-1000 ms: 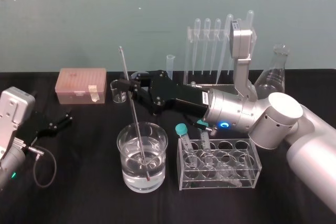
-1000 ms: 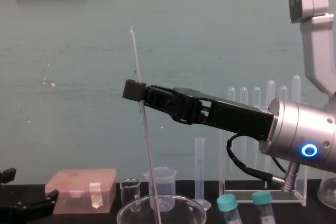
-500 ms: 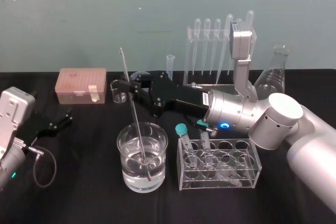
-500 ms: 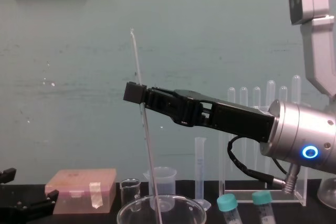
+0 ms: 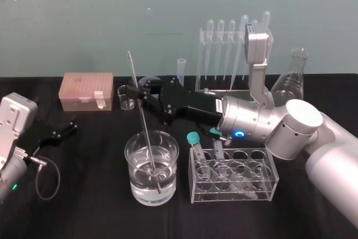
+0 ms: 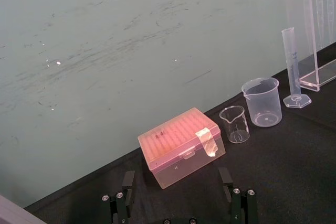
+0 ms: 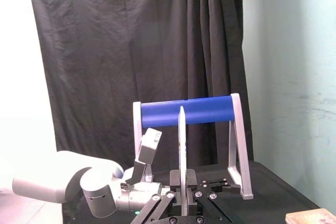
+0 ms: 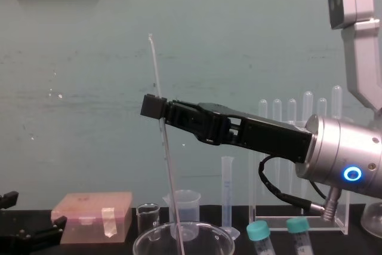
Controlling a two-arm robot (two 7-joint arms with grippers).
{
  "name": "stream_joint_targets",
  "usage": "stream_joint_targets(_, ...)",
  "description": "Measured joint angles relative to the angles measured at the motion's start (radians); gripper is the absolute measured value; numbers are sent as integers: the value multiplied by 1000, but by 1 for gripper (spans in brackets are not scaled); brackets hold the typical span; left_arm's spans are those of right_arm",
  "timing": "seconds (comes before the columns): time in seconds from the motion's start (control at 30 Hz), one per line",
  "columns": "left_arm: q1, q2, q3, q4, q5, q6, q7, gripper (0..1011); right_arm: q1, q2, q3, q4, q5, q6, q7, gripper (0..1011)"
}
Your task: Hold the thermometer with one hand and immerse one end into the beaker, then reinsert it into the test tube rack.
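This is a laboratory bench: a black-draped table [image 5: 89, 194] against a pale green wall [image 5: 84, 15] holds a glass beaker [image 5: 132, 166] of clear liquid, a conical flask [image 5: 290, 85], a graduated cylinder [image 6: 293, 66], a pink tip box [image 5: 86, 90] and bulb-topped pipettes [image 5: 220, 48] standing in an acrylic rack [image 6: 324, 73].

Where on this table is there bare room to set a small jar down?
Bare cloth lies front left, between the left gripper and the beaker, in front of the pink box. The middle is crowded: the right gripper holds the thermometer in the beaker, hard by the low tube rack.
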Motion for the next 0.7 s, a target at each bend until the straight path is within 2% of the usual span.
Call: stream_joint_targets(0.7, 0, 0, 0, 0, 0, 0, 0, 1008, -4, 4, -1, -12, -2, 2, -4, 56)
